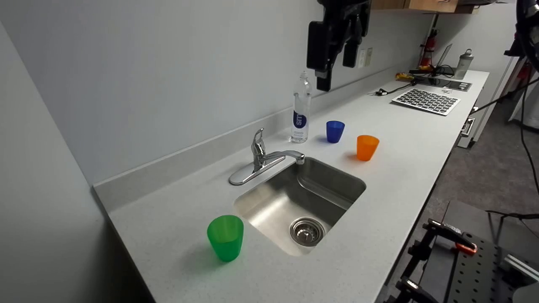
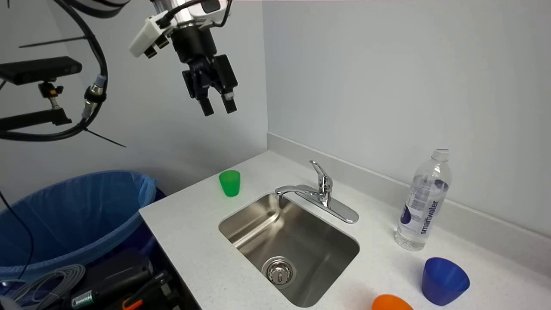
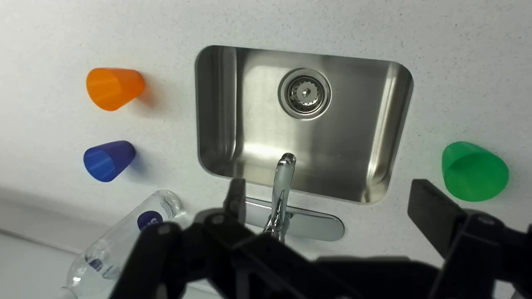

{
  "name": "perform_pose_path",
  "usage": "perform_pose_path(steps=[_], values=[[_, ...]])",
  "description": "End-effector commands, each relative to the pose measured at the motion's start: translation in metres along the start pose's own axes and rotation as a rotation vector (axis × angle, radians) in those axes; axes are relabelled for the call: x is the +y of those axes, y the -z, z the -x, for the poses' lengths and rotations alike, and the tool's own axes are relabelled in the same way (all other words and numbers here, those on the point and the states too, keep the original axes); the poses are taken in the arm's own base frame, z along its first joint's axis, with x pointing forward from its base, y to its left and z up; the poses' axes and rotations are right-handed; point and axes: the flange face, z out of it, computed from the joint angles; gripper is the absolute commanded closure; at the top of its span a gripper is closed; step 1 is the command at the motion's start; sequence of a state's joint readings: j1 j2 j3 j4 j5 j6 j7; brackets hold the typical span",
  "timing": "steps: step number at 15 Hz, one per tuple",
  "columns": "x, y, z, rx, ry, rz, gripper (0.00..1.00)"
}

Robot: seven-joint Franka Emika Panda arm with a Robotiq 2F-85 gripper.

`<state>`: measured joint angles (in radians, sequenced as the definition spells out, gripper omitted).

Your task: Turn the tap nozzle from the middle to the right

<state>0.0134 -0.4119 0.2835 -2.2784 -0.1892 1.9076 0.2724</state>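
Observation:
The tap nozzle [image 1: 283, 155] is a slim curved chrome spout, also in the other views [image 2: 291, 189] [image 3: 283, 182]. It reaches out over the back edge of the steel sink [image 1: 269, 216]; in the wrist view it leans slightly right over the basin. The upright lever handle [image 1: 257, 145] stands at its root on a chrome base plate [image 3: 316, 226]; the gripper partly hides these in the wrist view. My gripper [image 1: 337, 69] is open, empty and high above the counter, apart from the faucet in both exterior views [image 2: 218, 107]. In the wrist view its fingers [image 3: 330, 195] are wide apart.
A green cup [image 3: 474, 171] stands beside the sink. On the opposite side are an orange cup [image 3: 114, 88], a blue cup [image 3: 109, 160] and a tall water bottle [image 2: 424, 200]. A wall [image 2: 387, 86] rises behind the faucet. A metal grid tray [image 1: 426, 101] lies farther along the counter.

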Motion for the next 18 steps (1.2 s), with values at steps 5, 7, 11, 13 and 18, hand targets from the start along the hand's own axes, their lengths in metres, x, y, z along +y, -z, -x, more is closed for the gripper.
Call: perform_pose_path(steps=[5, 7, 11, 13, 18], values=[[0.001, -0.009, -0.007, -0.015, -0.022, 0.001, 0.00], [0.001, -0.016, -0.011, -0.023, -0.029, 0.002, 0.00], [0.000, -0.032, -0.020, -0.048, -0.045, 0.007, 0.00], [0.001, -0.042, -0.024, -0.064, -0.056, 0.010, 0.00], [0.001, -0.061, -0.032, -0.083, -0.078, 0.016, 0.00]])
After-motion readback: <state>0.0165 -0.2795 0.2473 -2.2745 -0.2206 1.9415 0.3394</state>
